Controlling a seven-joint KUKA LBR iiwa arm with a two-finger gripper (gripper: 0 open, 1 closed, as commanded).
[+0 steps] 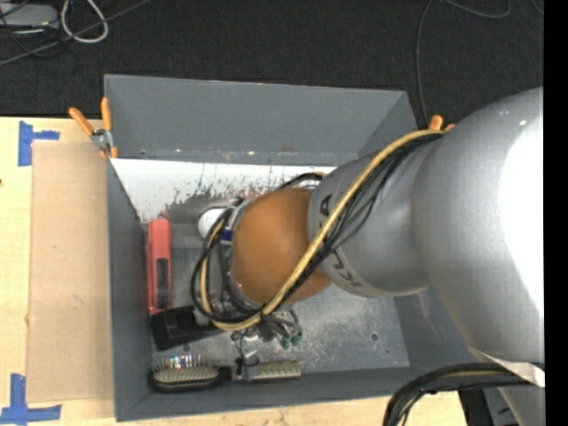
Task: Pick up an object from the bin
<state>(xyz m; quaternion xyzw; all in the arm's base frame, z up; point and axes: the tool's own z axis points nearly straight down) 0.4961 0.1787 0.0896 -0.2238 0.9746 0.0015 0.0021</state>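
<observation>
The grey metal bin (257, 118) has smooth sloping walls and a flat floor speckled with pale flecks; its right half lies bare and open, while the loose things crowd the left wall and the near-left corner. The arm (461, 220), a broad silver tube, comes in from the right and covers much of the middle, ending in a rounded, glossy orange cover (271, 247) looped about with black and yellow cables (209, 282). Below that cover the gripper (257, 340) points down at the floor close to the near wall, with little room on its left; whether it is spread or pressed together I cannot tell, and nothing can be seen held in it. Just below it lies a brush (186, 375) with a dark oval bristled head and a flat handle running right along the near wall. A black block (182, 327), matt and boxy, sits just left of the gripper, above the brush head. A long, flat red bar (159, 264) lies along the left wall, and a rounded white thing (211, 220) peeks out from under the cover's far-left edge
</observation>
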